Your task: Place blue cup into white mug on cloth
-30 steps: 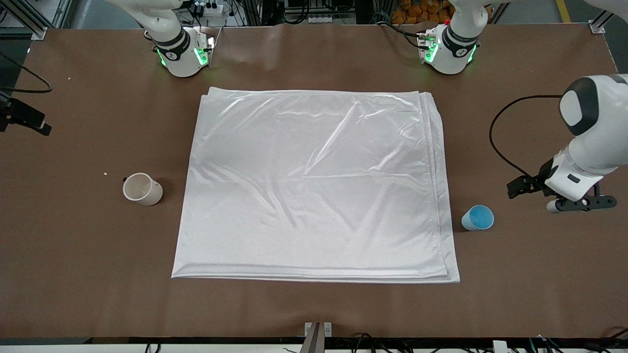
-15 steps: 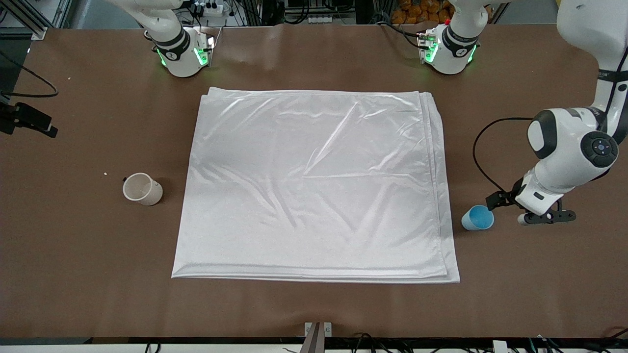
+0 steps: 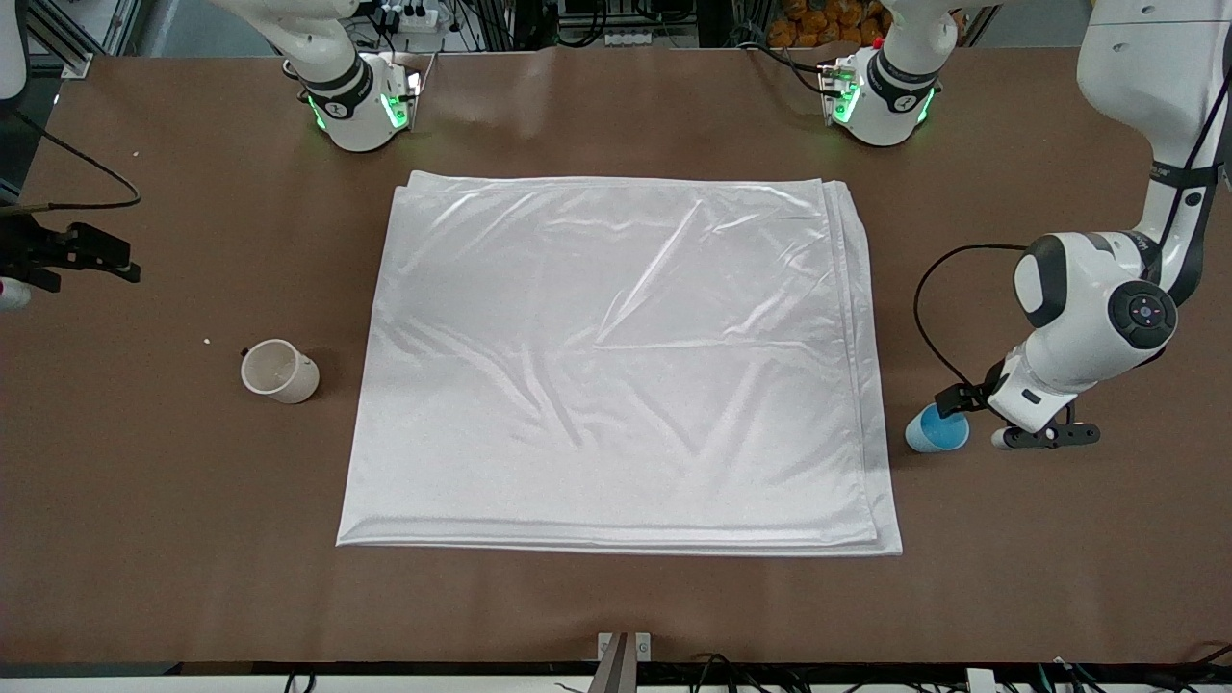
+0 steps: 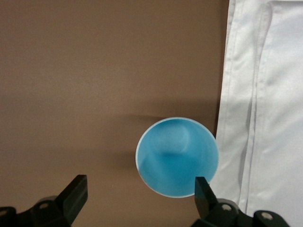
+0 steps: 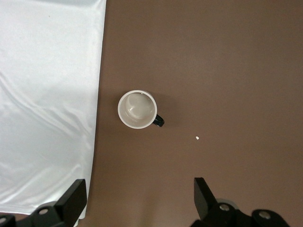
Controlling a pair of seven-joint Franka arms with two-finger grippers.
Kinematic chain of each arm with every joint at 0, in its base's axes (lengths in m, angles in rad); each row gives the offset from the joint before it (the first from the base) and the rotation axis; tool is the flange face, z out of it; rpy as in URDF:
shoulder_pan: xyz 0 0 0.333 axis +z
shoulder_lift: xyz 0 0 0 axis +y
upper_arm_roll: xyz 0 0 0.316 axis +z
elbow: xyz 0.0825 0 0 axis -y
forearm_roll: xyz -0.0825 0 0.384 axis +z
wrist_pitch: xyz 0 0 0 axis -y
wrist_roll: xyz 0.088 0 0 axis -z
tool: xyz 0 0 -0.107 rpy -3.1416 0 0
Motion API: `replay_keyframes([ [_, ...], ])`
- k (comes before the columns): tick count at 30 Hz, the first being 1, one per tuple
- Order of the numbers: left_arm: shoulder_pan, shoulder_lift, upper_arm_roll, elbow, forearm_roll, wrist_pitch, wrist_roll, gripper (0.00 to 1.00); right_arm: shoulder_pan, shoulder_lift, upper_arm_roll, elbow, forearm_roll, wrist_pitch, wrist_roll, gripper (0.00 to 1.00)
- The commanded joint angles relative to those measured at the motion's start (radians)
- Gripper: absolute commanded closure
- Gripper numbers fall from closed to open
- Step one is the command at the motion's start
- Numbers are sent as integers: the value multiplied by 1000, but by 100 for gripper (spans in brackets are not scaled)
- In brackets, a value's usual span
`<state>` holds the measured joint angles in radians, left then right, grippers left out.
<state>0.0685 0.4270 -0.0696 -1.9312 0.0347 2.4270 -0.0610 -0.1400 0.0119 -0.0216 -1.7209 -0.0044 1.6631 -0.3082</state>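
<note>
The blue cup (image 3: pixel 936 428) (image 4: pixel 177 156) stands upright on the bare table, just beside the cloth's (image 3: pixel 616 366) (image 4: pixel 265 118) edge at the left arm's end. My left gripper (image 3: pixel 1044 437) (image 4: pixel 139 189) hangs open well above the table beside the cup, one finger (image 4: pixel 202 189) at its rim, nothing between the fingers. The white mug (image 3: pixel 279 371) (image 5: pixel 137 109) stands upright on the bare table beside the cloth (image 5: pixel 47 94) toward the right arm's end. My right gripper (image 3: pixel 14 289) (image 5: pixel 139 194) is open and empty, high over the table near the mug, partly cut off in the front view.
A small white crumb (image 3: pixel 206 340) (image 5: pixel 197 137) lies on the table near the mug. A black cable (image 3: pixel 929 308) loops from the left wrist over the table beside the cloth. The two arm bases (image 3: pixel 361 101) (image 3: pixel 881 96) stand along the table's edge farthest from the front camera.
My left gripper has swung in toward the blue cup and now sits right beside it. The right arm's hand has come farther in over the table. Cup, mug and cloth have not moved.
</note>
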Motion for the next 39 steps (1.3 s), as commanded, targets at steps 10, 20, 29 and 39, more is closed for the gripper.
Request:
replay_keyframes([
  [10,-1,64,1,57,-15,14,-11,21,-56,-15,5,-158,14,99,-359,0],
  [20,-2,104,-4,57,-24,55,-10,34,-66,-10,5,-265,14,216,-639,0],
  [29,10,111,-9,51,-26,63,9,100,-64,11,5,-382,12,368,-799,0],
  [39,8,102,-10,43,-27,61,21,100,-66,105,5,-407,11,501,-957,0],
])
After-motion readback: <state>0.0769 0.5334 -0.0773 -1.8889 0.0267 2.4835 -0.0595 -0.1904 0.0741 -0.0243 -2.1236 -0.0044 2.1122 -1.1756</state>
